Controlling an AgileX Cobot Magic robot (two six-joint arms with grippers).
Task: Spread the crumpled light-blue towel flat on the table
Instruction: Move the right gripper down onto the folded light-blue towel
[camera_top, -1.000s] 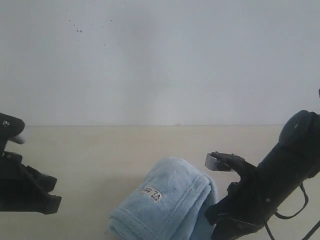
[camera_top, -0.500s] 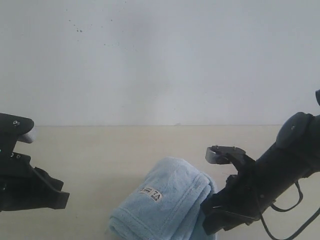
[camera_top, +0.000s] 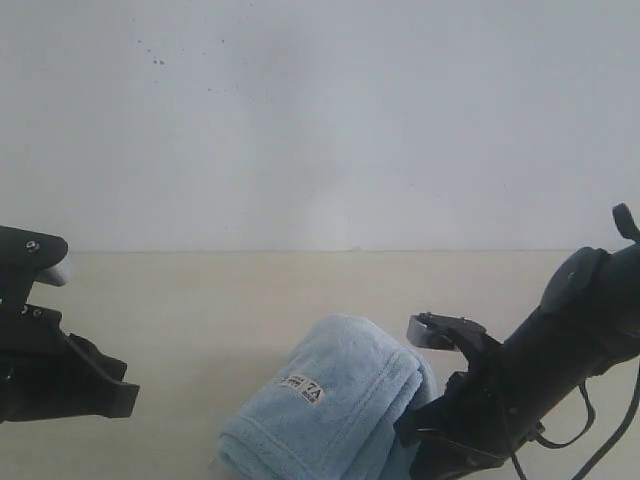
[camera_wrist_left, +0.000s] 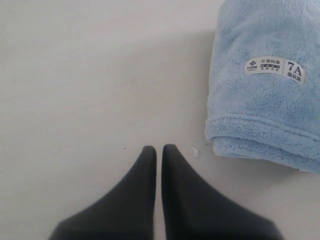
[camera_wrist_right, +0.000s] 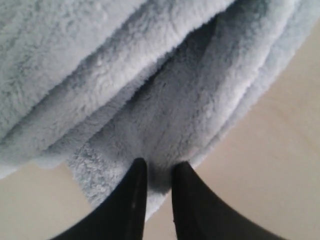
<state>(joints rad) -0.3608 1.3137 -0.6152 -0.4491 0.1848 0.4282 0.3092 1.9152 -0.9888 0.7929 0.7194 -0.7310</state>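
Lowered since before, right tool (camera_wrist_right: 156, 169) pinches towel (camera_wrist_right: 125, 75) lying on table (camera_wrist_right: 280, 165).

Wide, plain pale-beige matte table (camera_top: 200, 300). Bears a fluffy light-blue terry towel (camera_top: 330, 400), bunched in thick folds, small white printed label (camera_top: 303, 387) facing up; just beside its hem, a tiny white speck (camera_wrist_left: 195, 151).
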